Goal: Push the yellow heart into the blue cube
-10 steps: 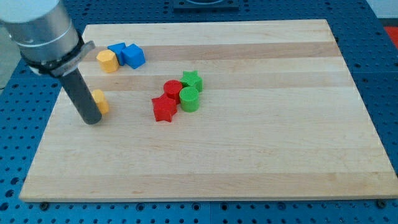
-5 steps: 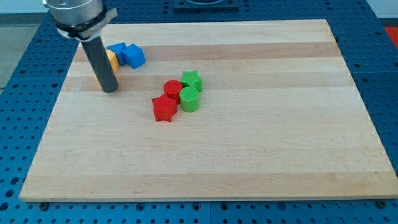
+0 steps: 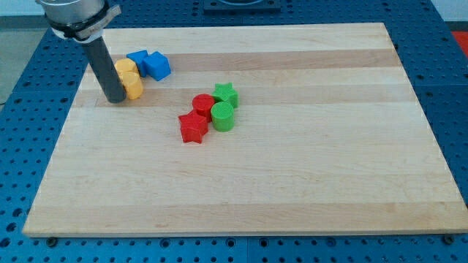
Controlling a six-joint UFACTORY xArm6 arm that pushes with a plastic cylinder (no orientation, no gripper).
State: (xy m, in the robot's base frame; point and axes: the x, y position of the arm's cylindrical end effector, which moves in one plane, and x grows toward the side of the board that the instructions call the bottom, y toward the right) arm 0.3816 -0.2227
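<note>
- My tip (image 3: pixel 115 98) rests on the wooden board (image 3: pixel 292 168) near its upper left corner, at the end of a dark rod that comes down from the view's top left.
- The arm carries no pincer; it ends in the plain rod alone, so there is nothing to open, close or grip.
- Just to the right of my tip sit two yellow blocks, one above the other and touching. The lower yellow block (image 3: pixel 134 88) touches or nearly touches the rod; the upper yellow block (image 3: pixel 126 69) is partly hidden behind it. Which of them is the heart cannot be made out.
- The upper yellow block sits against a blue block (image 3: pixel 137 58), whose shape is unclear, and the blue cube (image 3: pixel 156 66) lies just to its right.
- Well apart, near the board's middle, four blocks cluster together: a red star (image 3: pixel 193 127), a red round block (image 3: pixel 204 104), a green star (image 3: pixel 226 93) and a green cylinder (image 3: pixel 223 116).
</note>
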